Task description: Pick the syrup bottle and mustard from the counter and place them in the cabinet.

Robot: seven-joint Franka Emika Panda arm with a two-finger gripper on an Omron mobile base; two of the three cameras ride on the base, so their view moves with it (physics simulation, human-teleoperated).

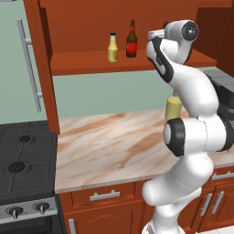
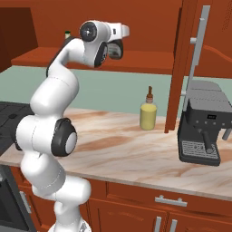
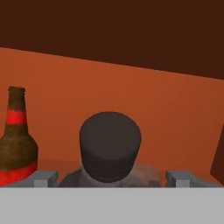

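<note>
- The syrup bottle (image 3: pixel 110 151) stands directly in front of the hand camera, its dark cap and sloping shoulders centred between the two finger tips. By the wooden back wall behind it and the slim red-labelled bottle (image 3: pixel 15 140) just beside it, it is judged to stand on the cabinet shelf.
- The claw (image 3: pixel 111 178) has its jaws spread wide, one tip on each side of the bottle with a visible gap; nothing is gripped. The bottle reads as released.
- The mustard (image 1: pixel 112 47), yellow with a green cap, stands upright on the same shelf board, just beside the red-labelled bottle in the left base view.
- The cabinet (image 1: pixel 132 61) therefore appears to hold both items. On this evidence the placing is judged essentially complete; what remains is to draw the claw clear without knocking the syrup bottle.
- The table (image 1: pixel 109 146) carries a larger dull-yellow bottle (image 2: pixel 148 113) near the cabinet's side post and a dark coffee machine (image 2: pixel 204 124) at its right; neither belongs to the task.
- Arm pose: it rises from the base, bends at the elbow above the table edge and reaches up and forward, the wrist level with the shelf and the hand pointing into the cabinet opening.
- Risk noted: the neighbouring bottles stand close, so a straight pull-back seems safest.
</note>
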